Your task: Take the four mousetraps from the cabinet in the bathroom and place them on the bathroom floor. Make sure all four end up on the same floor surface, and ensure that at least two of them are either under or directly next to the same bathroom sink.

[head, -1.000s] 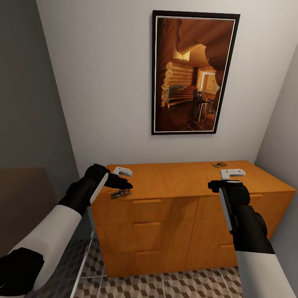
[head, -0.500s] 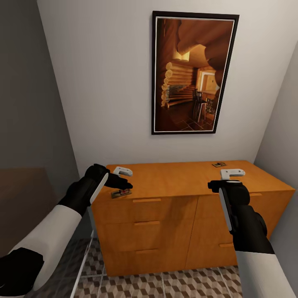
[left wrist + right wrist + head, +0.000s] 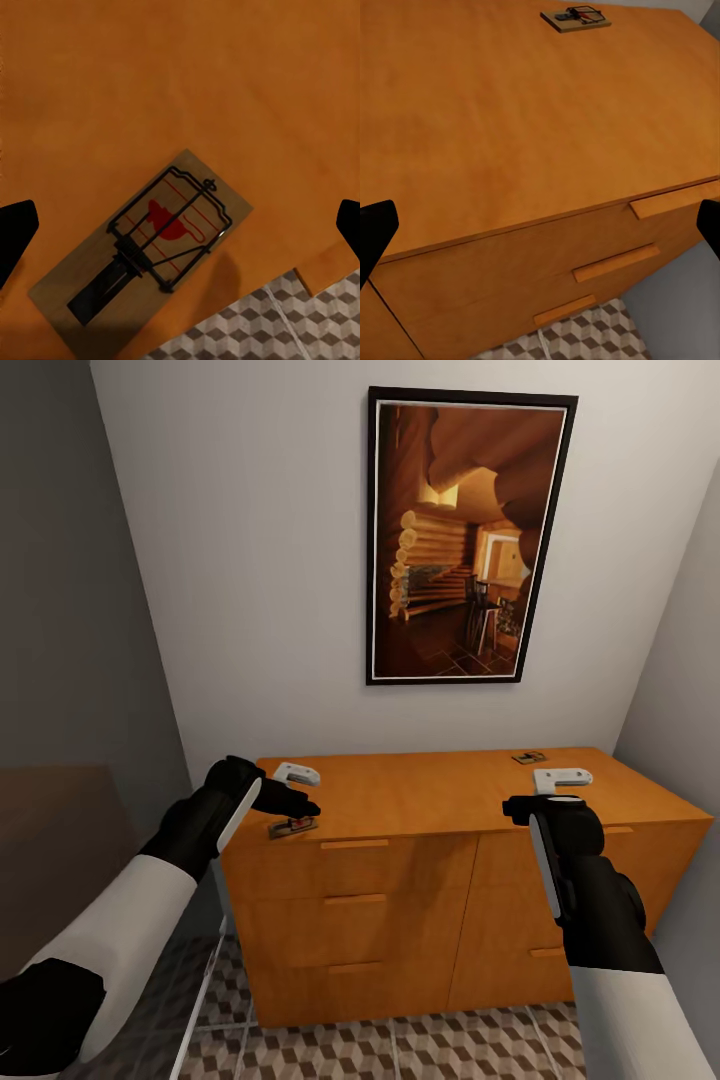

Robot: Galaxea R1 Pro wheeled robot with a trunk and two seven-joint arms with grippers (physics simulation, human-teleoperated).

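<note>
Hovering left hand (image 3: 300, 807), fingers apart, over edge-set mousetrap (image 3: 292, 826)

Far mousetrap (image 3: 530, 757) too small to make out, left pincer (image 3: 297, 804) partly covering near mousetrap (image 3: 292, 826)

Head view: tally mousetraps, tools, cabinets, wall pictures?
Mousetraps: 2
Tools: 2 (left tool, right tool)
Cabinet: 1
Wall picture: 1
Total: 6

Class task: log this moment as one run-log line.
left tool: open, above mousetrap | right tool: open, empty | cabinet: far mousetrap untouched
</note>
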